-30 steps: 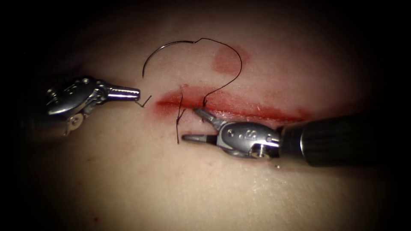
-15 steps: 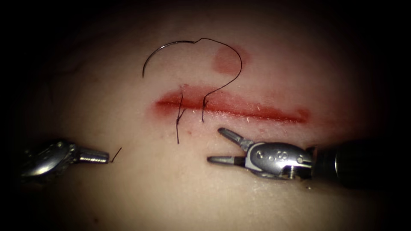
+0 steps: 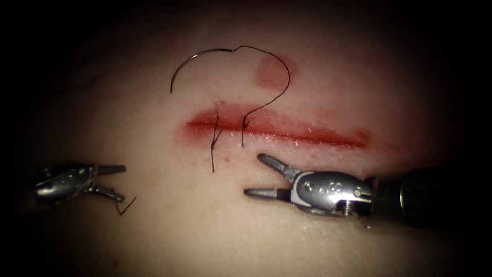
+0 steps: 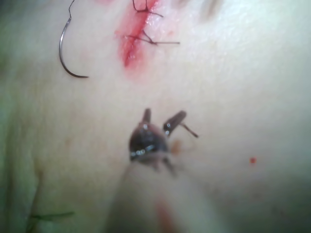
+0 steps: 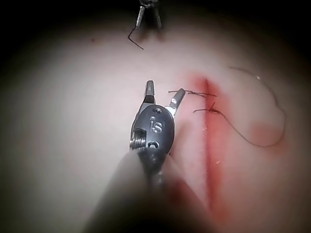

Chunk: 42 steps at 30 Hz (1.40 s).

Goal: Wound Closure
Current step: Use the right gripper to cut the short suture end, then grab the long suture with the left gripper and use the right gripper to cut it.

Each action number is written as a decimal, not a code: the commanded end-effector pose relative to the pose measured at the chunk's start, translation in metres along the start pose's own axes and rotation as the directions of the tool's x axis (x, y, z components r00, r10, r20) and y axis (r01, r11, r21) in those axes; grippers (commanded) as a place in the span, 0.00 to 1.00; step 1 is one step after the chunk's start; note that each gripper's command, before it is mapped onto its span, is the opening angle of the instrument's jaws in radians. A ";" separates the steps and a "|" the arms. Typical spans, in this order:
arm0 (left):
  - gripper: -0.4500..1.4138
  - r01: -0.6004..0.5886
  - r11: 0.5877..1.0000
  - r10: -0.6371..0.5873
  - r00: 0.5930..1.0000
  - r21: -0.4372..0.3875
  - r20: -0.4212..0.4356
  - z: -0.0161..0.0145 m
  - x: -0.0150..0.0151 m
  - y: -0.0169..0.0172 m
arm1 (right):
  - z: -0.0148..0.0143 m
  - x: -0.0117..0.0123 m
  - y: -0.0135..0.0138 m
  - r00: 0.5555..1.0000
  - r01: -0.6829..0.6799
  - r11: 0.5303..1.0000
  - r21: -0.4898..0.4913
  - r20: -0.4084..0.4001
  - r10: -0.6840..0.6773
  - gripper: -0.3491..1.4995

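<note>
The cut (image 3: pixel 287 131) runs across the tissue (image 3: pixel 205 236), red with fluid. The curved needle (image 3: pixel 192 60) lies free on the tissue above the cut's left end, not in the tissue. Its thread (image 3: pixel 288 77) arcs right and down into a stitch (image 3: pixel 243 128). A knotted stitch (image 3: pixel 215 134) with a short tail sits left of it. My left tool (image 3: pixel 123 183) is at the lower left, jaws open, a cut scrap of thread (image 3: pixel 126 206) at its lower jaw's tip. My right tool (image 3: pixel 252 174) stands open below the cut, holding nothing. The left wrist view has the left tool (image 4: pixel 161 118) and scrap (image 4: pixel 190 131).
A red smear of fluid (image 3: pixel 271 72) marks the tissue above the cut, inside the thread's loop. In the right wrist view the right tool (image 5: pixel 165 91) sits beside the two stitches (image 5: pixel 201 102), with the left tool (image 5: pixel 148 14) farther off.
The left tool carried the thread scrap from beside the cut's left end down to the lower left, then opened its jaws. The right tool drew back from the cut, still open.
</note>
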 end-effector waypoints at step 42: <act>0.49 0.090 0.990 -0.117 0.953 -0.106 -0.279 0.0131 0.0230 -0.0062 | -0.0014 -0.0009 -0.0009 1.000 0.005 1.000 0.012 0.017 -0.005 0.99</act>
